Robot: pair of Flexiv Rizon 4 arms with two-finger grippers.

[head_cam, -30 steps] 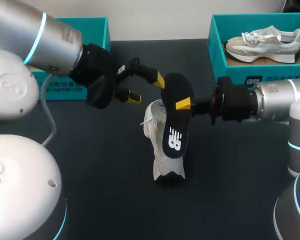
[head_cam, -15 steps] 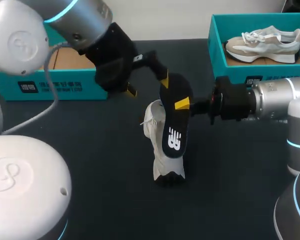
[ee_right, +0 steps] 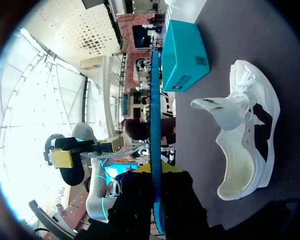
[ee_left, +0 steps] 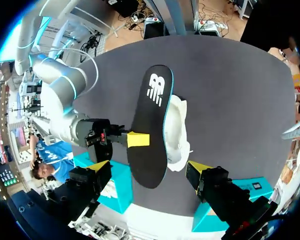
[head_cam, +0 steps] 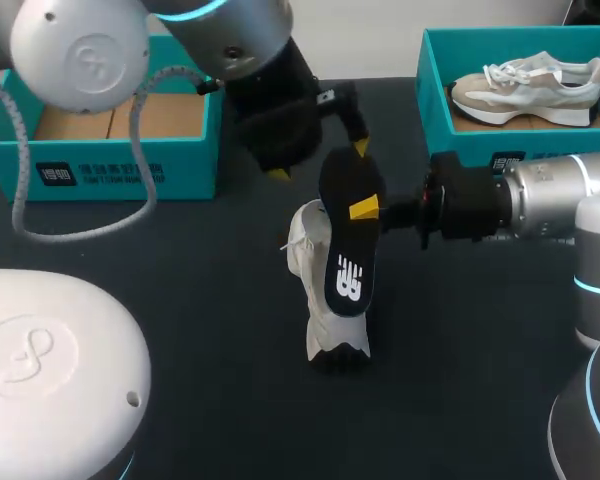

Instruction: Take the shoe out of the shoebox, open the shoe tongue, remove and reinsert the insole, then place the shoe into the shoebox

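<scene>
Your right gripper (head_cam: 365, 209) is clamping the black insole (head_cam: 348, 265) edge-on, its long axis running near to far, beside the white shoe (head_cam: 302, 248). Your left gripper (ee_left: 149, 169) is hanging wide open above the insole's far end.

Insole (head_cam: 342, 240) matt black; shoe (head_cam: 302, 255) white cloth; table (head_cam: 180, 290) dark matt; shoebox (head_cam: 100, 172) teal card.

Left arm (head_cam: 220, 30): silver rounded shell, cyan light ring, grey cable (head_cam: 80, 238), black wrist.
Right arm (head_cam: 552, 195): silver shell, cyan ring, black wrist.
Left end effector (ee_left: 149, 169): black fingers, yellow tips.
</scene>
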